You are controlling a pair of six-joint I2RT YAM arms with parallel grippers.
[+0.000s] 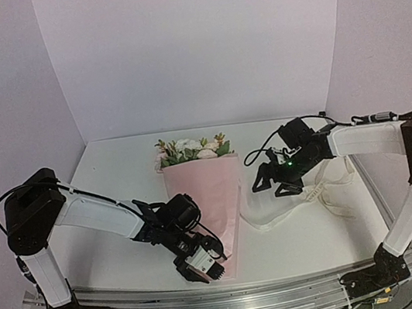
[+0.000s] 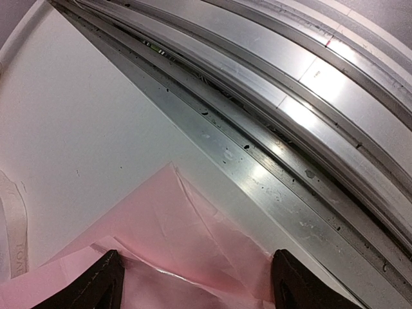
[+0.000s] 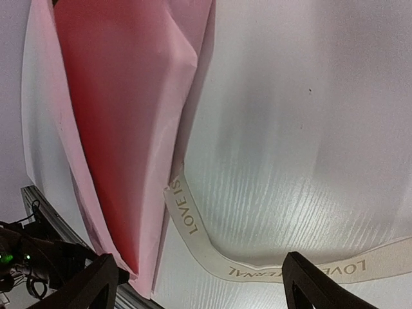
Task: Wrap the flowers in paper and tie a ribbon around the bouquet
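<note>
White table (image 1: 117, 184), bouquet (image 1: 208, 193) lying near-to-far, flowers (image 1: 190, 151) at far end, left gripper (image 2: 196, 267) and right gripper (image 3: 197, 273) released

Thin pink paper (image 2: 174, 225) creases with a soft sheen. The cream cloth ribbon (image 3: 190, 221) looks matt, the metal rail (image 2: 302, 109) glossy and scuffed, and the white table (image 2: 77, 129) smooth.

left gripper (image 2: 195, 280): jaws wide apart, dark tips at bottom edge | paper (image 2: 170, 235): creased pink corner lying between them on white table (image 2: 84, 116) | ribbon (image 2: 14, 225): cream, lettered, at left edge just beside paper | rail (image 2: 290, 135): scuffed aluminium, running diagonally past the paper's tip
</note>
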